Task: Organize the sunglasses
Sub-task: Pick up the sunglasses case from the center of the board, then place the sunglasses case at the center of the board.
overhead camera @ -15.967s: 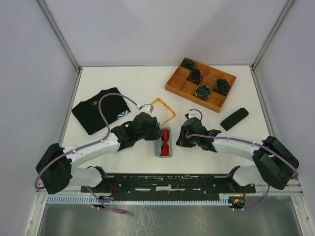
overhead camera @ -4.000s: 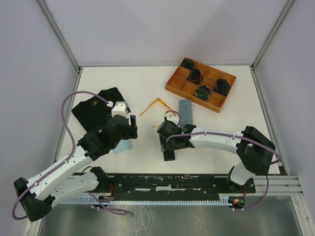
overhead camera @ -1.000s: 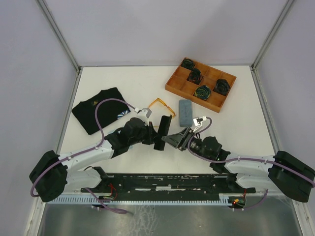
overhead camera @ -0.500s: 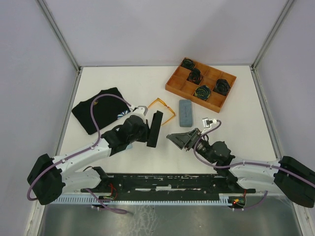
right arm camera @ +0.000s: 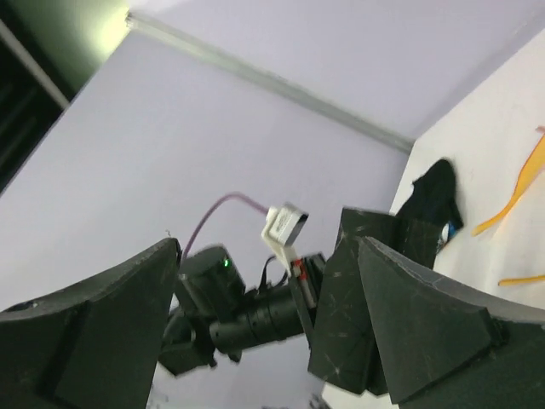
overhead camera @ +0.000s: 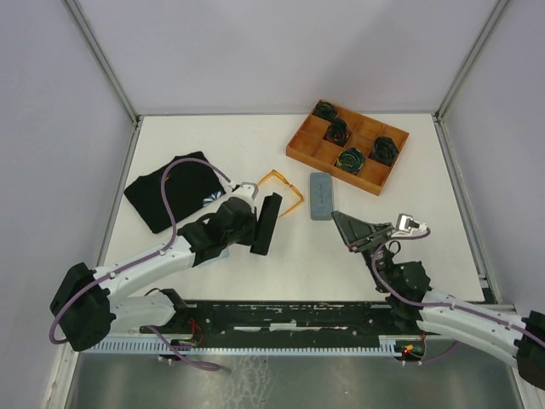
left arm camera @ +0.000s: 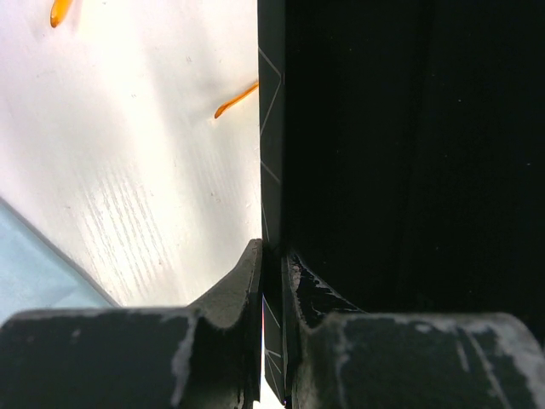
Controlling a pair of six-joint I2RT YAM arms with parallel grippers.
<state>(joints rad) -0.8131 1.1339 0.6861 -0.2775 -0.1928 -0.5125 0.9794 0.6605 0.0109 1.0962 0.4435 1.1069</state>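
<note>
Top external is showing the left arm reaching out over the white table (overhead camera: pixel 255 145), its left gripper (overhead camera: pixel 255 228) clenched on an oblong black case (overhead camera: pixel 272 209). The case is slanting away from the arms. From where I am standing I cannot tell whether its lower end is touching the table or hanging just above it. The left wrist camera is looking straight along the fingers (left arm camera: pixel 243 285), and they are pinching one thin wall of the case between them, with a light blue cloth (left arm camera: pixel 38 277) peeking in at the lower left corner.

The orange-yellow sunglasses (overhead camera: pixel 285 187) are lying flat on the table with the temples unfolded, just beside the far end of the black case and between it and a closed grey-blue case (overhead camera: pixel 320 195). Nothing is gripping them.

The right gripper (overhead camera: pixel 342 223) is hanging in the air on the right, well apart from the glasses and both cases, tilted upward. Its jaws are spread wide and holding nothing. Its own camera is peering between them at the left arm across the way.

Further back, a wooden tray (overhead camera: pixel 327 169) with dark rolled items in its compartments is sitting at the far right, and a black garment (overhead camera: pixel 166 192) is lying at the left.
</note>
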